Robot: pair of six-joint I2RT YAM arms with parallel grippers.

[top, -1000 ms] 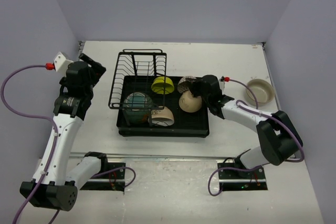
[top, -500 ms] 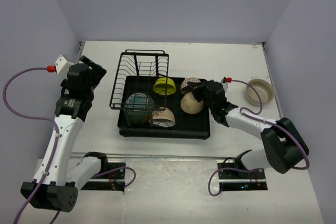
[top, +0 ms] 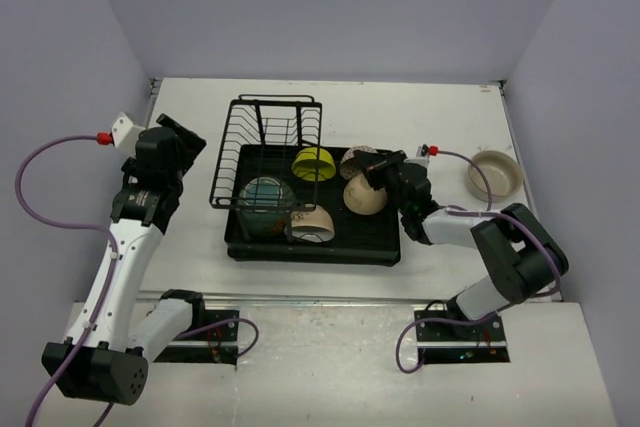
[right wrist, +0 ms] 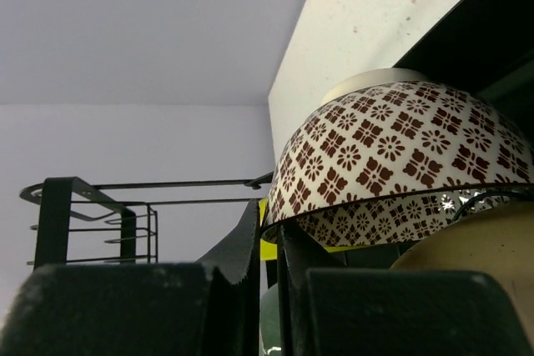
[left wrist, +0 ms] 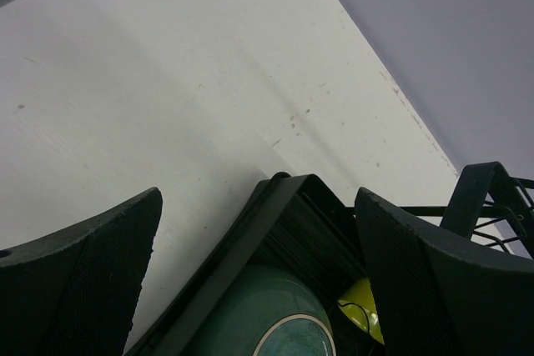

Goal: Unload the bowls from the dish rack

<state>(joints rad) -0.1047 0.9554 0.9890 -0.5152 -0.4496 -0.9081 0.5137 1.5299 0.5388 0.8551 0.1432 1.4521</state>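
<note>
We see the table [top: 430,112] w/ the rack [top: 310,250] mid-table: a black tray, w/ a wire holder [top: 262,132] on its far-left part. The L arm [top: 120,257] stands left of the rack. The R arm [top: 500,247] reaches into it from the right.

Five bowls are in the rack:
- teal bowl [top: 265,197]: near left, by the holder's foot
- banded bowl [top: 312,223]: on its side just right of the teal one
- yellow-green bowl [top: 312,163]: on edge at the holder's right end
- cream bowl [top: 363,197]: right part of the tray
- patterned bowl [top: 357,159]: just behind the cream one, tilted

The beige bowl [top: 495,174] sits upright on the table, right of the rack and well apart from it.

L gripper [top: 185,134] hovers left of the holder, apart from the rack, w/ jaws spread wide. In the wrist view the tray corner and teal bowl show between its fingers.

R gripper [top: 378,169] is at the patterned bowl. Its jaws are pressed together, and as far as we can tell they pinch that bowl's rim.
</note>
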